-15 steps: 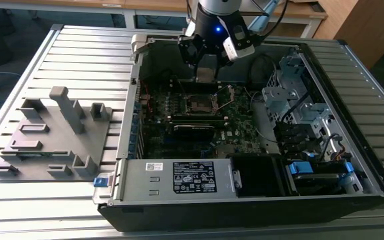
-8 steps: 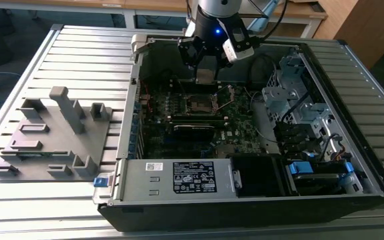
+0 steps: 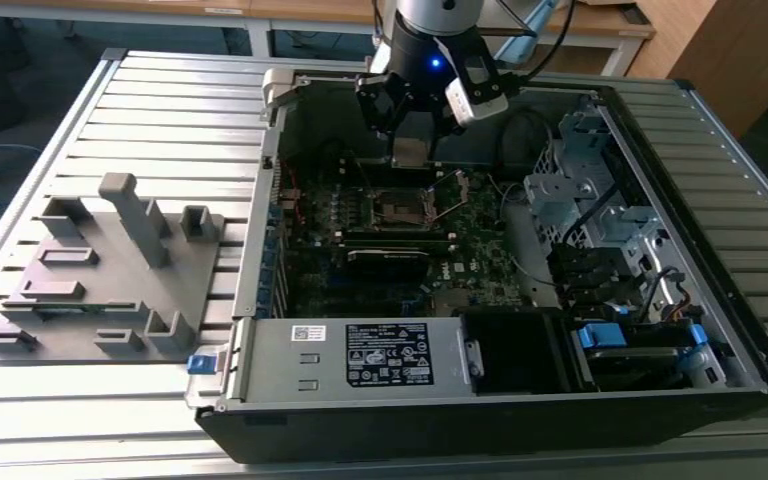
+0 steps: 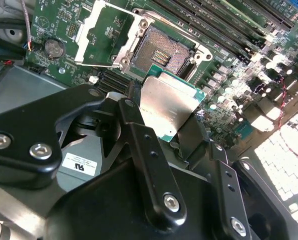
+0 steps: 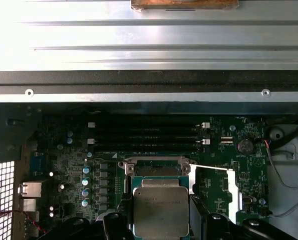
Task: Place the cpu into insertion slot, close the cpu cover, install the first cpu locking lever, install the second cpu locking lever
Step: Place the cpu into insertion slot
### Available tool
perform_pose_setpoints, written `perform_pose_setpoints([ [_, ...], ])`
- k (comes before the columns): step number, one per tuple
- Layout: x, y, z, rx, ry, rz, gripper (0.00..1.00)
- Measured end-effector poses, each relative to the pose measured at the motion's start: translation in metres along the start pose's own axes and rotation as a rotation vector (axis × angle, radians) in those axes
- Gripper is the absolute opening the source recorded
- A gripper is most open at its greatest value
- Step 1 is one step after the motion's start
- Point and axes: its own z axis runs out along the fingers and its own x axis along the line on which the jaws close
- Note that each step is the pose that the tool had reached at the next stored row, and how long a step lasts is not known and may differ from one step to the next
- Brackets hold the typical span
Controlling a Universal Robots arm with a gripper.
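Observation:
My gripper [image 3: 411,150] is shut on the cpu [image 3: 411,152], a small square chip with a dull silvery top, and holds it by two opposite edges inside the open computer case. In both wrist views the cpu [image 4: 168,107] [image 5: 160,210] hangs between the black fingers [image 4: 134,125], above and just short of the insertion slot [image 4: 163,52] [image 5: 156,162]. The slot [image 3: 398,208] is a dark square socket with a metal rim, and nothing lies in it. The cpu cover [image 4: 86,37] [image 5: 231,187] is swung open to one side of the socket.
Long black memory slots [image 5: 149,135] run beside the socket. Cables [image 4: 24,30] and a coin cell [image 4: 53,47] lie near the open cover. A drive cage [image 3: 591,200] and power supply [image 3: 384,355] fill the case. A grey fixture plate [image 3: 104,270] lies at the exterior view's left.

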Motion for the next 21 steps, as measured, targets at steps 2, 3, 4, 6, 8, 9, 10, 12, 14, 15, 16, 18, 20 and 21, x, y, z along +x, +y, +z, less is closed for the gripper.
perform_pose_setpoints([
  [2,0.0000,0.0000,0.0000,0.0000,0.0001,0.000,0.54],
  [3,0.0000,0.0000,0.0000,0.0000,0.0000,0.000,0.54],
  [4,0.0000,0.0000,0.0000,0.0000,0.0000,0.000,0.54],
  [6,0.0000,0.0000,0.0002,-0.0002,-0.0006,0.006,0.54],
  [8,0.0000,0.0000,0.0004,-0.0003,-0.0022,0.025,0.54],
  [9,0.0000,0.0000,0.0005,-0.0004,-0.0028,0.032,0.54],
  [10,0.0000,0.0000,0.0004,-0.0003,-0.0029,0.033,0.54],
  [12,0.0000,0.0000,0.0005,-0.0004,-0.0030,0.033,0.54],
  [14,0.0000,0.0000,0.0005,-0.0004,-0.0030,0.033,0.54],
  [15,0.0000,0.0000,0.0005,-0.0004,-0.0030,0.033,0.54],
  [16,0.0000,0.0000,0.0005,-0.0003,-0.0030,0.033,0.54],
  [18,0.0000,0.0000,0.0005,-0.0004,-0.0030,0.033,0.54],
  [20,0.0000,0.0000,0.0005,-0.0005,-0.0030,0.033,0.54],
  [21,0.0000,0.0000,0.0005,-0.0004,-0.0030,0.033,0.54],
])
